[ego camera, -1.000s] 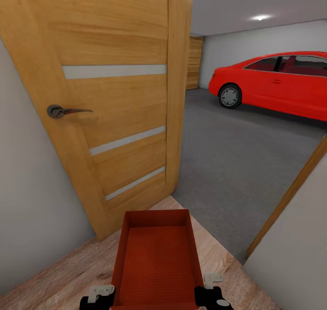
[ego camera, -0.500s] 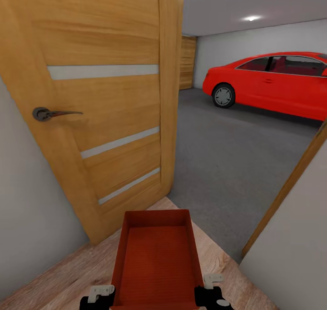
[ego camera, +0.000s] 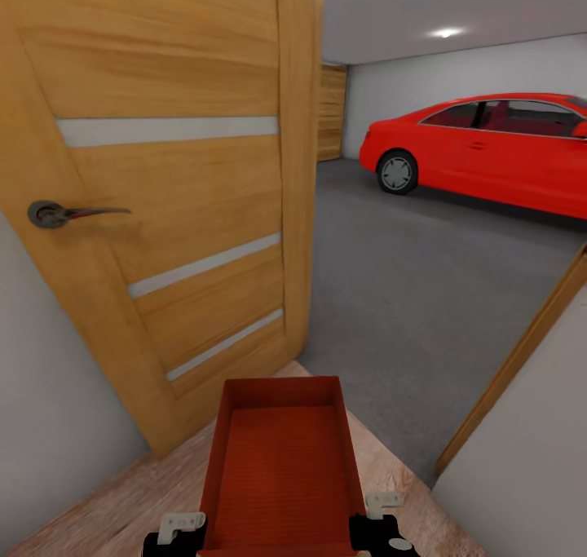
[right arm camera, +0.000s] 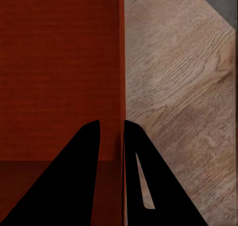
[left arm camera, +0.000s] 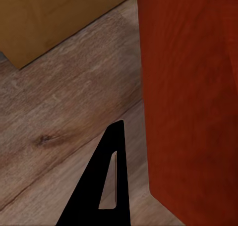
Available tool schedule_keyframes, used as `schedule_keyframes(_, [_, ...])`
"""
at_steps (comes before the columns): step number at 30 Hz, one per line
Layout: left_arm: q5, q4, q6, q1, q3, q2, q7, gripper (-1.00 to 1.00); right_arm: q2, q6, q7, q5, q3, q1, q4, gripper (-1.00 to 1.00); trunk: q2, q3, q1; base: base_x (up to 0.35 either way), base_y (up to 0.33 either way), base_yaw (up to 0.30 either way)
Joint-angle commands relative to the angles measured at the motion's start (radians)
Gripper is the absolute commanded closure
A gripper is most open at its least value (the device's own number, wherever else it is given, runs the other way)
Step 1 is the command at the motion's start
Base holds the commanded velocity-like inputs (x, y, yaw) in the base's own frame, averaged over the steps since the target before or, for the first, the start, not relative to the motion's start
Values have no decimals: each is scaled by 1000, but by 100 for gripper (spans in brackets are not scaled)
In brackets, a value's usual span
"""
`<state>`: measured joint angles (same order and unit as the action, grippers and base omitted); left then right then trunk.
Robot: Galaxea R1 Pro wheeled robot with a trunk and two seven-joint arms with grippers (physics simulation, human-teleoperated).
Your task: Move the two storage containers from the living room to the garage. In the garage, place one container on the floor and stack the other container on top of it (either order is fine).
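Observation:
One orange-red storage container hangs empty just above the wood-plank floor, in front of me at the doorway. My left gripper is at its near left corner and my right gripper at its near right corner. In the right wrist view the right gripper pinches the container's thin side wall. In the left wrist view one black finger lies outside the container wall, which hides the other finger. The garage's dark grey floor begins just beyond the container.
An open wooden door with a dark lever handle stands close on the left. A wooden door frame and a pale wall bound the right. A red car is parked at the garage's far right.
The whole view has shifted: the door and its handle have slid left and the garage opening has widened, so I have moved. The container stays in the same place between the grippers.

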<state>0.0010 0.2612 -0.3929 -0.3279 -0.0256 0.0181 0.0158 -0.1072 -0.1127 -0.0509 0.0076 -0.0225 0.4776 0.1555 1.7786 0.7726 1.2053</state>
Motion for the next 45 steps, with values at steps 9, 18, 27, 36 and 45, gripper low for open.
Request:
schedule_keyframes(9, [3, 0, -3, 0, -8, 0, 0, 100, 0, -3, -6, 2, 3, 1, -1, 100, 0, 1, 0, 3, 0, -244])
schedule_keyframes(18, [3, 0, -3, 0, -8, 0, -1, 100, 0, -4, -6, 2, 3, 1, -1, 100, 0, 1, 0, 0, 0, -78])
schedule_keyframes(27, [3, 0, -3, 0, -8, 0, -1, 100, 0, -4, -6, 2, 3, 1, -1, 100, 0, 1, 0, 0, 0, -1])
schedule_keyframes(36, [3, 0, -3, 0, -8, 0, 0, 100, 0, -4, -6, 2, 3, 1, -1, 100, 0, 1, 0, 0, 0, 0])
schedule_keyframes(45, [3, 0, -3, 0, -8, 0, -1, 100, 0, -4, -7, 2, 3, 1, -1, 100, 0, 1, 0, 0, 0, 0])
